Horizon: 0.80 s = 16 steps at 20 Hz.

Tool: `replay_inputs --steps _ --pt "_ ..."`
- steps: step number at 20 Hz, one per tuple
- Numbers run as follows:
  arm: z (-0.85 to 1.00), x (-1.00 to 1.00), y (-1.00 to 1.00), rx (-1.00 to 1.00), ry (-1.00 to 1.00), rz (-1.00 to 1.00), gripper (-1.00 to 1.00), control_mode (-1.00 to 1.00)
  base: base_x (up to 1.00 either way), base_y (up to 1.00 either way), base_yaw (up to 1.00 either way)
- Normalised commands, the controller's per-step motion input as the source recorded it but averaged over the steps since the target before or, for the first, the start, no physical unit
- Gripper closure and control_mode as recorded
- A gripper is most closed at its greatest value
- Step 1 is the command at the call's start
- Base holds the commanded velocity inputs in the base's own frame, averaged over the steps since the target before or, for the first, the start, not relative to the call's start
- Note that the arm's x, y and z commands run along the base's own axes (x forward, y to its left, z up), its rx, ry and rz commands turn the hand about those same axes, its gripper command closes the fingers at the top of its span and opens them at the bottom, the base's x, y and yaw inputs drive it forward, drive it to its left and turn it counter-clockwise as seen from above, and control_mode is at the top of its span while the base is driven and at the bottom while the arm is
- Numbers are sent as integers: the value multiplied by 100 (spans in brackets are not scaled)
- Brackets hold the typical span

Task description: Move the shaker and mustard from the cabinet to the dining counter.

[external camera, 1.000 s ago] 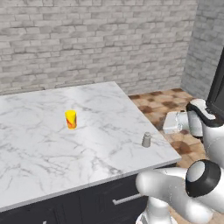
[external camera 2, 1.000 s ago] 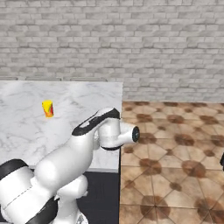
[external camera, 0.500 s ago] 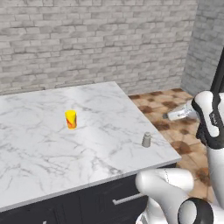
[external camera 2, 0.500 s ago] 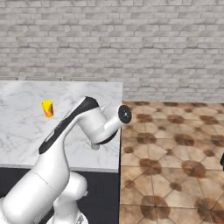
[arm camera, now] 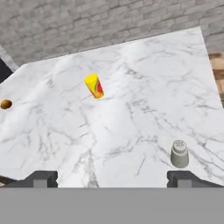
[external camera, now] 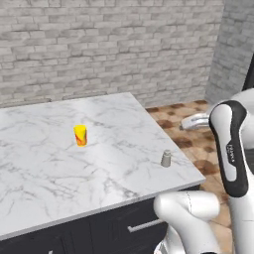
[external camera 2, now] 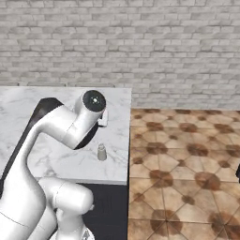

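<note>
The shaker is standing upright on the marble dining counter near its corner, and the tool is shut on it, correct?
Not quite. The shaker does stand upright on the dining counter near its corner, but the tool is open and holds nothing. In the hand view its fingertips stand wide apart, and the shaker stands free beyond them.

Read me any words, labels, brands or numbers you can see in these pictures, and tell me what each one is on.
No text can be read for certain.
Robot arm: a small dark mark runs along the white link, too small and blurred to read.
Bright yellow cylinder: a red and orange mark, no legible letters.
Shaker: plain grey, dots on top, no label.
Dining counter: only marble veining.
</note>
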Motion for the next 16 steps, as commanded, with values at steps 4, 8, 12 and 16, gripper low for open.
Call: replay_inputs --steps 4,8,12,16 --pt "41 -53 46 -11 18 -16 -100 -100 0 0 0" --pt "34 -46 28 -11 12 -14 -100 -100 0 0 0" --pt "6 -39 13 -11 0 -10 -100 -100 0 0 0" --pt "0 -34 14 -12 0 -9 -100 -100 0 0 0"
